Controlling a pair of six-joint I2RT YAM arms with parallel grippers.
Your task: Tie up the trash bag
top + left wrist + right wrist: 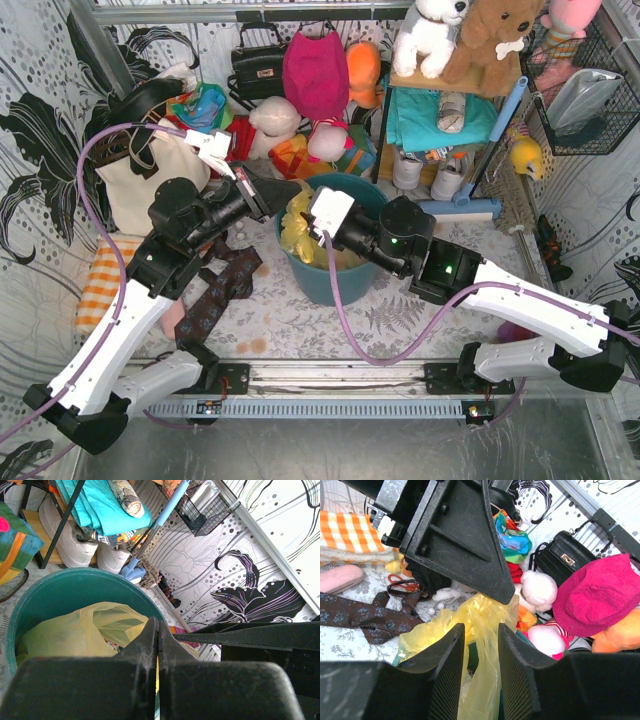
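From the bottom edge of the top view we count two arms, both reaching up to one bin (300, 282) that stands on the tabletop (300, 325) at the middle of the frame. One trash bag (300, 232) sits inside it, yellow-green, with its mouth gathered above the rim. The left tool (157, 625) is clamped tight with a sliver of yellow plastic between its jaws, so we judge that it pinches the bag's top. The right tool (480, 630) reaches in from the lower right with its jaws parted. A strand of the bag runs up through that gap toward the left tool's tip, its long axis going from bottom centre to the middle of the right wrist frame. Both tools meet over the bin's upper left rim. The right one straddles the strand, so closing there looks to us like the coming move. Farther back, one cream tote (140, 185) stands at upper left
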